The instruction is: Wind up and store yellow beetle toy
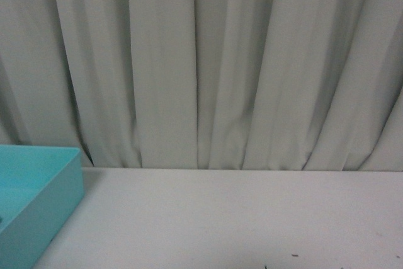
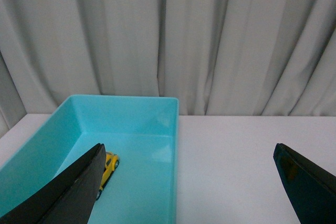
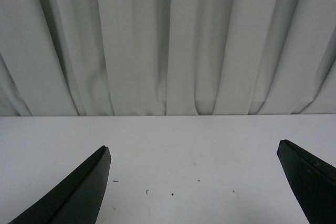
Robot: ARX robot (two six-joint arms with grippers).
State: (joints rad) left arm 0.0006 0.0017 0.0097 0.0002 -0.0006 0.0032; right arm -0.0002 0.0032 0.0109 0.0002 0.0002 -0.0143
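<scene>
left gripper [image 2: 189, 182] is spread wide with nothing between its black fingers [image 2: 68, 192]; in the left wrist view one finger sits over the teal bin [image 2: 157, 129], the other over bare table beside it. the yellow beetle toy [image 2: 107, 167] lies on the bin floor, around the middle of the bin's width and partly hidden behind that near finger, so only its yellow body and a bit of dark wheel show. it looks to sit flat on the floor, pointing roughly along the bin's length, apart from the far end wall. nothing else shows in the part of the bin that is in view. the bin rests on the white table [image 2: 247, 145], its far end short of the table's back edge. right gripper [image 3: 194, 182] is likewise wide apart and holds nothing, both dark fingertips [image 3: 79, 192] above plain white tabletop with a few small dark specks [image 3: 172, 193] just beyond them. the bin is not in the right wrist view. in the front view only a corner of the bin [image 1: 38, 200] shows, at the table's left side, neither arm in shot. behind the bin and the table's back edge hangs a pleated grey-white curtain [image 1: 208, 61] across the whole background.
</scene>
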